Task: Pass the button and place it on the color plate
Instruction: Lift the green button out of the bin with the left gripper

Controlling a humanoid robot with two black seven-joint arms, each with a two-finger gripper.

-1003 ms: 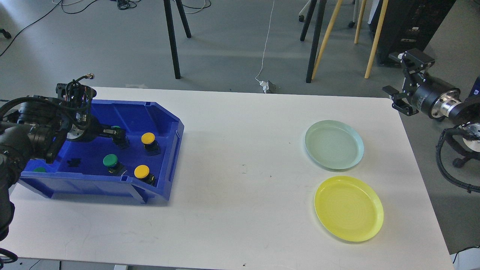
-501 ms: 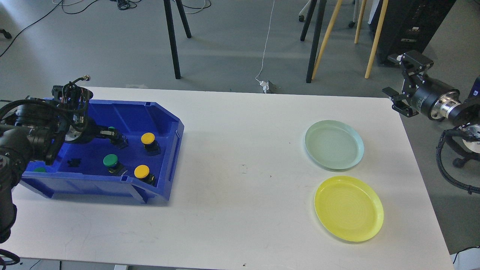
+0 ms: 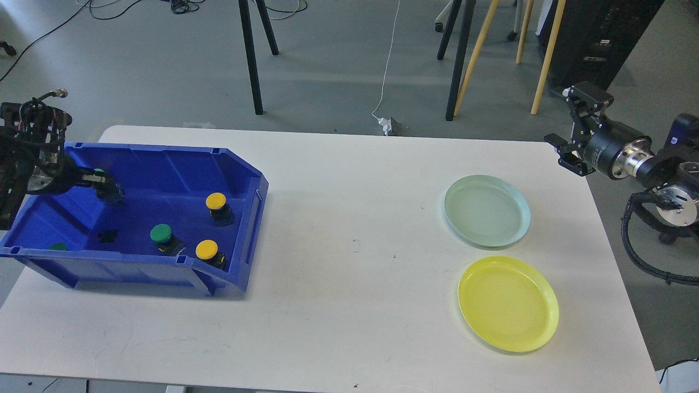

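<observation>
A blue bin (image 3: 248,229) at the left of the white table holds two yellow buttons (image 3: 216,201) (image 3: 207,249), a green button (image 3: 160,233) and another green button (image 3: 57,246) half hidden behind the front wall. My left gripper (image 3: 105,184) hangs over the bin's left part, shut on a green-topped button (image 3: 100,173) with a dark body. A pale green plate (image 3: 486,210) and a yellow plate (image 3: 508,303) lie at the right. My right gripper (image 3: 569,124) hovers beyond the table's far right corner, open and empty.
A small black piece (image 3: 107,236) lies on the bin floor. The white table (image 3: 349,229) is bare between bin and plates. Chair and table legs (image 3: 250,54) stand on the floor behind. My right arm's cables (image 3: 636,245) hang off the right edge.
My left gripper has pulled back to the left and up with the green button in it. My right gripper has shifted slightly left, toward the table corner.
</observation>
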